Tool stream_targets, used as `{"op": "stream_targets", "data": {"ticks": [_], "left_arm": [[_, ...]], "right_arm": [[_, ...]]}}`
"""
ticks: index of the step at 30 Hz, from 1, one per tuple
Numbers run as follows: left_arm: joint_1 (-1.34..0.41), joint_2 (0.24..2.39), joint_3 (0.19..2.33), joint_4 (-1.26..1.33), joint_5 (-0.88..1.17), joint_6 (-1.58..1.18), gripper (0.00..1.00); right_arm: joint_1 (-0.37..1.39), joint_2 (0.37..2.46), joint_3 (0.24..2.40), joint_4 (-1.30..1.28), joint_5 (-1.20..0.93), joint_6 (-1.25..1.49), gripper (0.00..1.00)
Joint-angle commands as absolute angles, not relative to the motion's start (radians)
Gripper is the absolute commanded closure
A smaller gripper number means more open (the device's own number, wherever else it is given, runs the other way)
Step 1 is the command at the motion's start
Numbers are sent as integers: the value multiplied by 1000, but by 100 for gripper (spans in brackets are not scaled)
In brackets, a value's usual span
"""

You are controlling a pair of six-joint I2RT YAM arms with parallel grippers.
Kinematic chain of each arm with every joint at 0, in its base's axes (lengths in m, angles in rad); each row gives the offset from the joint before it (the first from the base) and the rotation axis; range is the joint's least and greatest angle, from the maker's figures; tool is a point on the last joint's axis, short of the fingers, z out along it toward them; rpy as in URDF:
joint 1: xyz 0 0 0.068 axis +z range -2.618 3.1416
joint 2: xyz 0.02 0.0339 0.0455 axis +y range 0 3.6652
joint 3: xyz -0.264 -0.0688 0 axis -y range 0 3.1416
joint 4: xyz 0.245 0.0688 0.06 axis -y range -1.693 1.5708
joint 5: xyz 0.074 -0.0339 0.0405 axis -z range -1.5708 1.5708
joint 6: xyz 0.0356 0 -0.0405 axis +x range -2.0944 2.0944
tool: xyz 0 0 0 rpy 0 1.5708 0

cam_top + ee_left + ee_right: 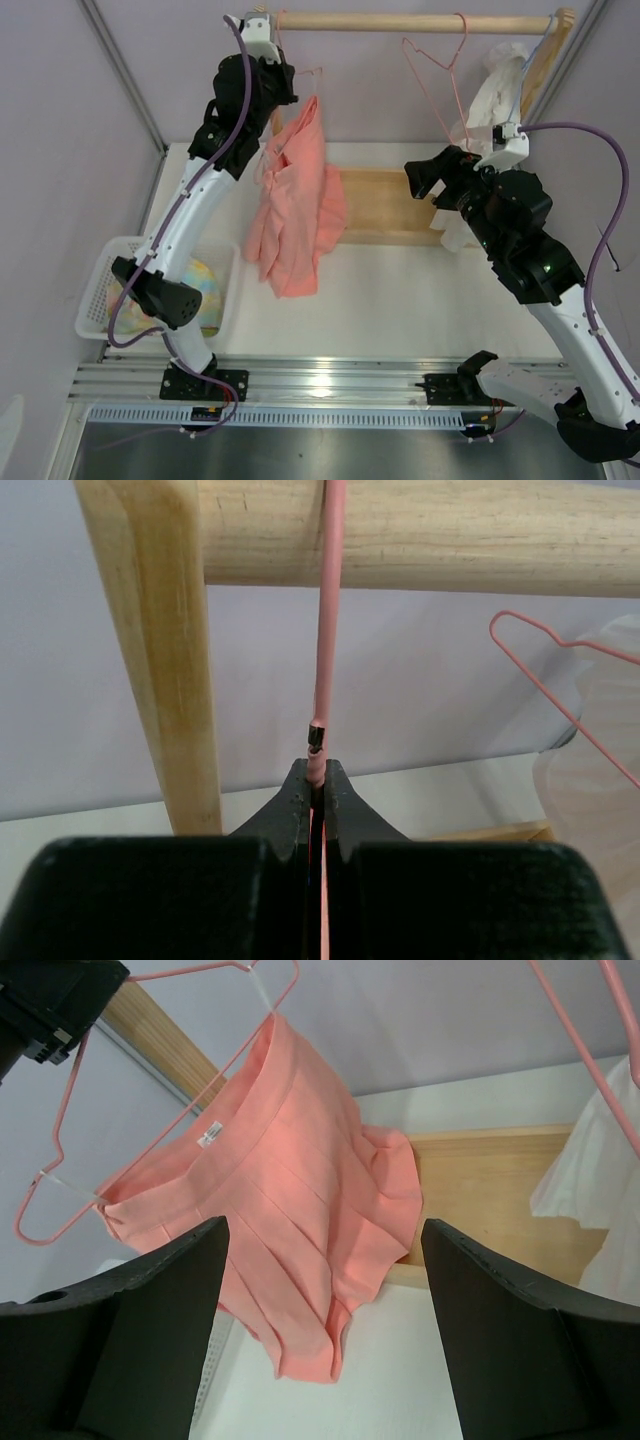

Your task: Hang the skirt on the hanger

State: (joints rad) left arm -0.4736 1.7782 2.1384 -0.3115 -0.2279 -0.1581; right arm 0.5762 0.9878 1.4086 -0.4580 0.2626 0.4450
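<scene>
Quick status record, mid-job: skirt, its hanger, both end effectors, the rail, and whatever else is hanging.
skirt: salmon-pink, pleated, hangs from the pink hanger, waistband tilted
pink hanger: wire runs up across the wooden rail; hook seating not visible
left end effector: shut on the pink hanger's neck, just below the rail
right end effector: open, empty, facing the skirt
spare pink hanger: on the rail, bare
white garment: hanging at the rail's right end
basket: far left, patterned cloth inside
</scene>
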Motion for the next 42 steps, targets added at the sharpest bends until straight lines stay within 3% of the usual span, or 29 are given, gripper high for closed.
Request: {"op": "stream_targets", "data": {"ticks": [1,5,8,11,14,19,22,31,42], "left_arm": [[-469,1695,2062,-328,-210,-196,98],[-469,1609,1980,-295,-206,-186,57],[-469,1568,2020,-351,-173,-175,45],[-469,1525,2054,-429,-127,-166,40],[-469,1464,2053,-517,-95,-173,40],[-469,1241,1789,-522,-72,-210,37],[-472,1073,1558,-503,-51,-241,35],[-483,744,1145,-526,-8,-290,32],[-485,621,950,-505,61,-291,32]], "right_arm": [[563,968,1399,-430,242,462,16],[552,960,1378,-425,232,463,16],[540,953,1359,-414,221,471,15],[523,946,1335,-413,203,474,14],[508,946,1318,-425,192,472,12],[488,931,1296,-488,189,482,1],[486,899,1255,-512,199,477,1],[486,835,1180,-598,252,474,0],[486,807,1097,-588,305,489,1]]}}
